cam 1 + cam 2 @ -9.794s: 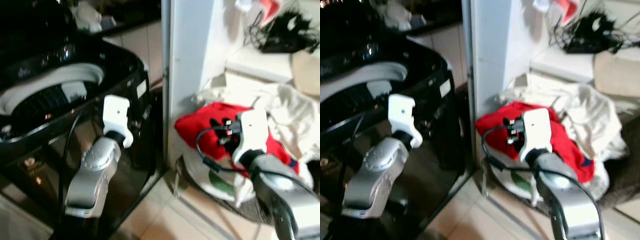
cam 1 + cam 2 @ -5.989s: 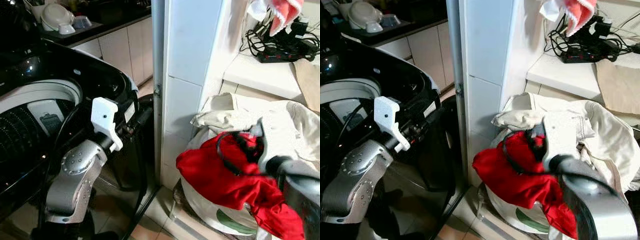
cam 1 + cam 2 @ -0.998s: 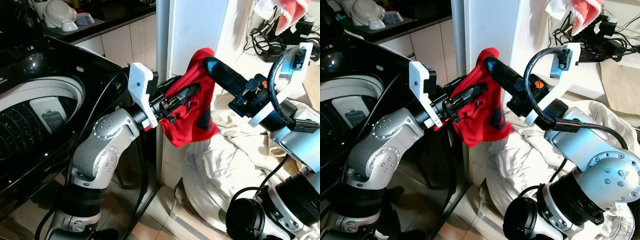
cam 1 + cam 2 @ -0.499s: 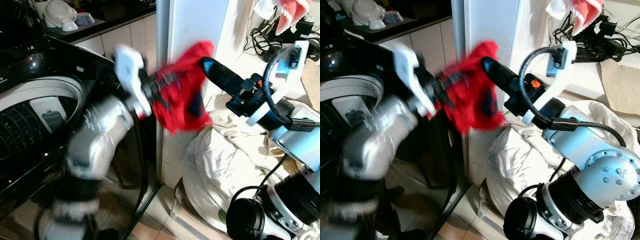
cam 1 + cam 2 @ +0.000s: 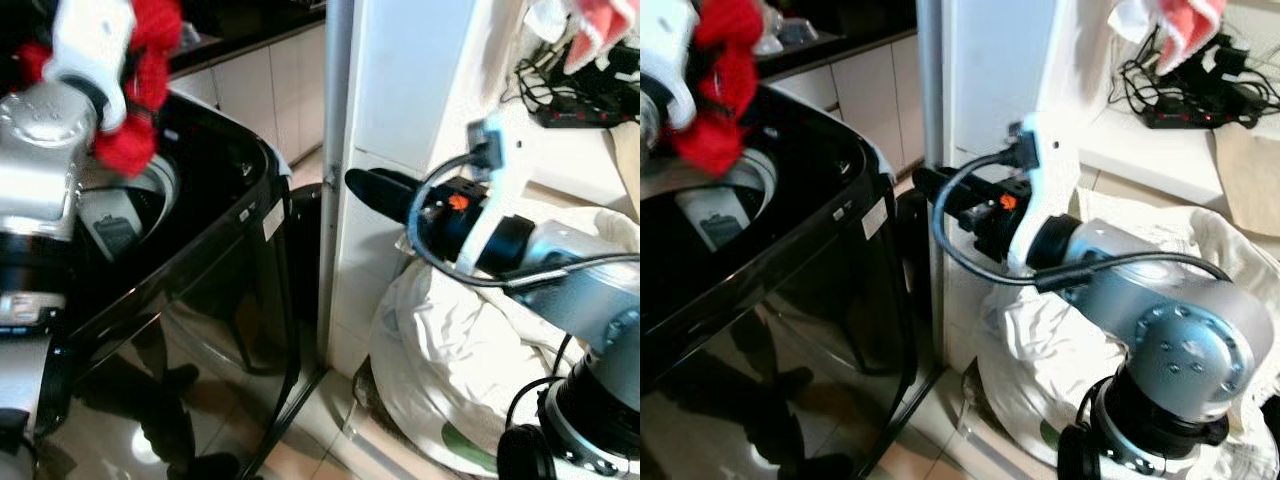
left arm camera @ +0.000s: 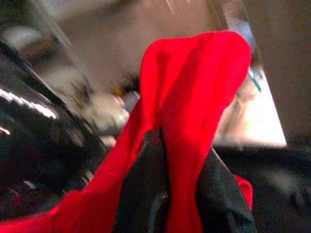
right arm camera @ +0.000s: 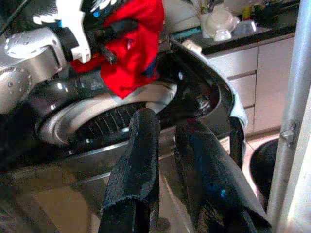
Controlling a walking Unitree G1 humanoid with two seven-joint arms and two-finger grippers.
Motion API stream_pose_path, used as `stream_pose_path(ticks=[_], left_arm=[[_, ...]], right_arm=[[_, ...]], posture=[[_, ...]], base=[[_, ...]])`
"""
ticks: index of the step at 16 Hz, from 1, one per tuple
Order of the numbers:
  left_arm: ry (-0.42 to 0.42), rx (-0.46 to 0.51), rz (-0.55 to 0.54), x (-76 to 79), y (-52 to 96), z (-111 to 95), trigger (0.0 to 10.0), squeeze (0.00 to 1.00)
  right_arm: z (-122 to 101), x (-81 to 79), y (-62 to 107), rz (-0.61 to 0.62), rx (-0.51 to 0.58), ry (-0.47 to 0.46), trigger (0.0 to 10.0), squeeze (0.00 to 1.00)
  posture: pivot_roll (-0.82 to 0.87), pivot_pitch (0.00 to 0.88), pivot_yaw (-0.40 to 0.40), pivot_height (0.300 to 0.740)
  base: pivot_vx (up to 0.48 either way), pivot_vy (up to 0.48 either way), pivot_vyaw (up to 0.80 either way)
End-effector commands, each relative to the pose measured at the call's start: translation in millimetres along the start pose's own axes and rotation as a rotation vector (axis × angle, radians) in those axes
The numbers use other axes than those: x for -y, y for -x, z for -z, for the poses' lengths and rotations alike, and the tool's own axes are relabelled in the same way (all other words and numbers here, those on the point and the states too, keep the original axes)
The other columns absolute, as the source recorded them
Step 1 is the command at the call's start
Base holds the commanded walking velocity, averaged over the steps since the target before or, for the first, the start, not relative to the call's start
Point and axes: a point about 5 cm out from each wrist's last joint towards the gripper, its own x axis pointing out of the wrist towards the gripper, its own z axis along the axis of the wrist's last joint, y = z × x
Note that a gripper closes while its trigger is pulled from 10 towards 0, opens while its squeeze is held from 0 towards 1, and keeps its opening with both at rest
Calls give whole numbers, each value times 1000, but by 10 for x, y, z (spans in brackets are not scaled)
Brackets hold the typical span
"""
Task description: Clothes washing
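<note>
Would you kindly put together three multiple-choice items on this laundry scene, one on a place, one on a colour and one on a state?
1. Where is the garment held by the left tool?
A. Above the washing machine's open drum
B. On the floor tiles
C. In the pile of pale laundry

2. What colour is that garment?
A. Blue
B. Red
C. Yellow

3. What is the state of the right tool?
A. Shut on a white sheet
B. Shut on a cable
C. Open and holding nothing

Answers:
1. A: the right wrist view shows the garment hanging over the drum of the washing machine.
2. B: the cloth is bright red in the eye views and both wrist views.
3. C: its two black fingers stand apart with nothing between them, out in front of the pale laundry.
</note>
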Motion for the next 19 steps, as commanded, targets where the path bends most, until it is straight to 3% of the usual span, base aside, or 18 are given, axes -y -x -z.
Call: stream_pose_path(ticks=[1, 4, 6, 10, 11, 12, 13, 14, 15, 16, 17, 18, 19], left_arm=[[-17, -68, 87, 74, -40, 80, 10000, 1000], [-52, -176, 162, 144, -44, 258, 10000, 1000], [-154, -320, 173, 71, 33, 430, 10000, 1000], [-199, -412, 190, -51, 133, 532, 10000, 1000], [-217, -440, 168, -135, 179, 571, 10000, 1000], [-276, -446, 153, -217, 232, 561, 10000, 1000], [-251, -414, 151, -205, 224, 517, 10000, 1000], [-175, -334, 176, -132, 200, 432, 10000, 804], [-87, -233, 228, 4, 175, 329, 10000, 0], [-65, -180, 258, 80, 171, 281, 10000, 0], [-14, -76, 278, 214, 160, 185, 10000, 0], [56, 62, 299, 391, 163, 64, 10000, 0], [136, 207, 402, 604, 224, -44, 10000, 0]], right_arm=[[65, 10, -42, 11, -40, 38, 10000, 0], [140, -15, -66, 5, -97, 87, 10000, 0], [270, -32, -18, -3, -181, 121, 10000, 0], [322, 29, 10, 24, -199, 110, 10000, 0], [313, 82, 19, 68, -186, 131, 10000, 0], [275, 261, 30, 235, -140, 144, 10000, 0], [256, 351, 40, 313, -122, 143, 10000, 0], [244, 517, 79, 443, -115, 135, 10000, 0], [248, 710, 154, 583, -114, 116, 10000, 0], [259, 781, 196, 622, -114, 100, 10000, 0], [298, 896, 286, 695, -132, 104, 10000, 1000], [363, 1021, 408, 775, -165, 110, 10000, 1000], [407, 1112, 511, 839, -190, 108, 10000, 1000]], posture=[[-83, 0, 12, 740], [-90, 0, 20, 740], [-92, 0, 22, 740], [-93, 0, 23, 740], [-95, 0, 22, 740], [-94, 0, 22, 740], [-93, 0, 20, 740], [-92, 0, 17, 740], [-93, 0, 17, 740], [-99, 0, 19, 740], [-100, 0, 20, 740], [-102, 0, 20, 740], [-102, 0, 19, 740]], base=[[0, 0, 0], [0, 0, 0], [0, 0, 0], [0, 0, 0], [0, 0, 0], [0, 0, 0], [0, 0, 0], [0, 0, 0], [0, 0, 0], [0, 0, 0], [0, 0, 0], [0, 0, 0], [0, 0, 0]])
